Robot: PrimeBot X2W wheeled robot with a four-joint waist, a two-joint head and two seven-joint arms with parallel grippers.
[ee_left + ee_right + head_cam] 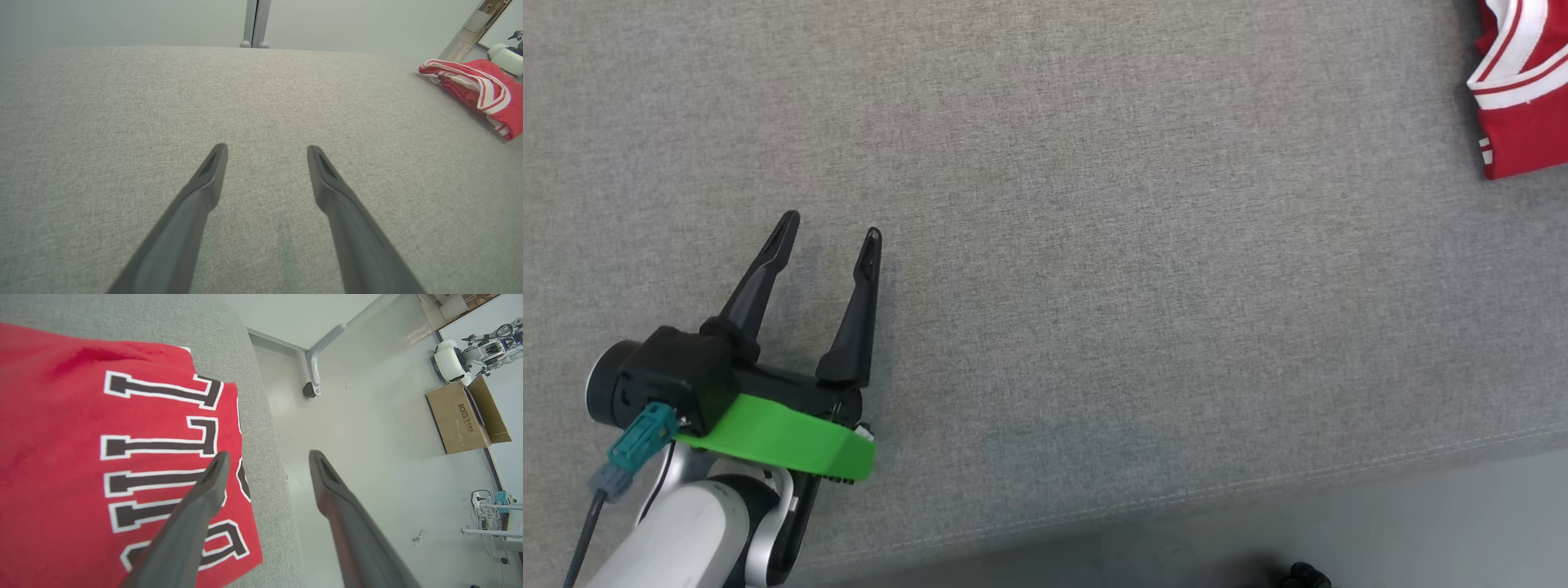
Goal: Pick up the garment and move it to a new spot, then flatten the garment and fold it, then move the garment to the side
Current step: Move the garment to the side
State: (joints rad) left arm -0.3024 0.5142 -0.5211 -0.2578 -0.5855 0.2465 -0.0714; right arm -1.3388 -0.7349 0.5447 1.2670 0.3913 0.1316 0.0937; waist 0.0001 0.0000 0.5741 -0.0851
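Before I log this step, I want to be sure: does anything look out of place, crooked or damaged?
Nothing stands out. The red garment lies folded near the rim of the grey surface, not hanging over where visible. The left claw and right claw are open, holding nothing.

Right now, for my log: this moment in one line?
garment: folded, right side | left claw: open, empty | right claw: open, at garment edge

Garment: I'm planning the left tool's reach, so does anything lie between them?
Nothing visible does. Only bare grey cushion lies between the open left tool and the red garment at the cushion's right edge.
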